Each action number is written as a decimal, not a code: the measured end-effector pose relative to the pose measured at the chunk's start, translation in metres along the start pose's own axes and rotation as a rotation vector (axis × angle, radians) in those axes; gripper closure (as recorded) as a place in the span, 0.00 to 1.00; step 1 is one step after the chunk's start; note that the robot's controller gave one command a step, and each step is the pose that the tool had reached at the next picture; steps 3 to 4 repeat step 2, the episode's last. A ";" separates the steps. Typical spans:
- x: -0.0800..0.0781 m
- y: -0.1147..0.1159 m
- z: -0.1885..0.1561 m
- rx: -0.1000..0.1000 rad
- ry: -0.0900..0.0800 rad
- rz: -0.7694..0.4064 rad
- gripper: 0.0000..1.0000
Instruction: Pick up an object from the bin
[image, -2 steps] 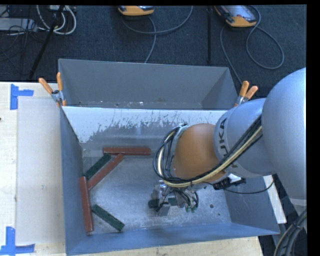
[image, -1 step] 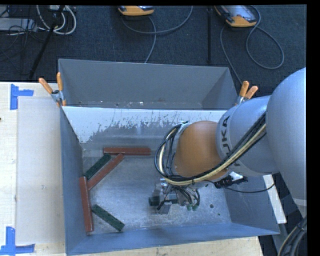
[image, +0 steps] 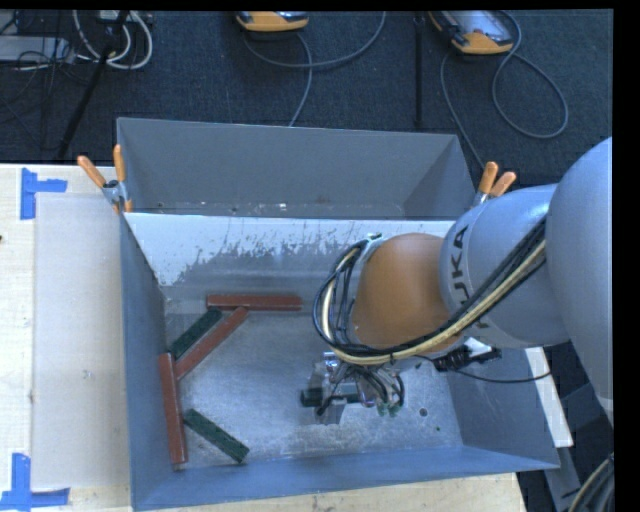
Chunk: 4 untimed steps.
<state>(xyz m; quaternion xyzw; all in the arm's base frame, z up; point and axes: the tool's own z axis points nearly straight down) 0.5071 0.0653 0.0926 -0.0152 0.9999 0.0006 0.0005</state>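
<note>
My gripper (image: 336, 394) hangs low over the bin floor, right of the middle, partly hidden under the arm's orange cover. The nearest loose thing is a dark green bar (image: 214, 436), right at its fingers; a second, short one lies flat to its lower left and well apart from it. A long brown bar (image: 211, 343) lies slanted further left. Another brown bar (image: 254, 301) lies level along the back of the floor.
A third brown bar (image: 172, 410) runs along the left wall, and a third dark green bar (image: 195, 335) lies slanted beside the diagonal brown one. The arm and its cables cover the bin's right side. Bare floor surrounds the gripper and the bar at its fingers.
</note>
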 end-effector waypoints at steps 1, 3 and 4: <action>-0.001 0.000 -0.032 0.000 -0.002 0.003 1.00; -0.002 0.000 -0.081 0.000 -0.003 0.005 1.00; -0.002 0.000 -0.081 0.000 -0.003 0.005 1.00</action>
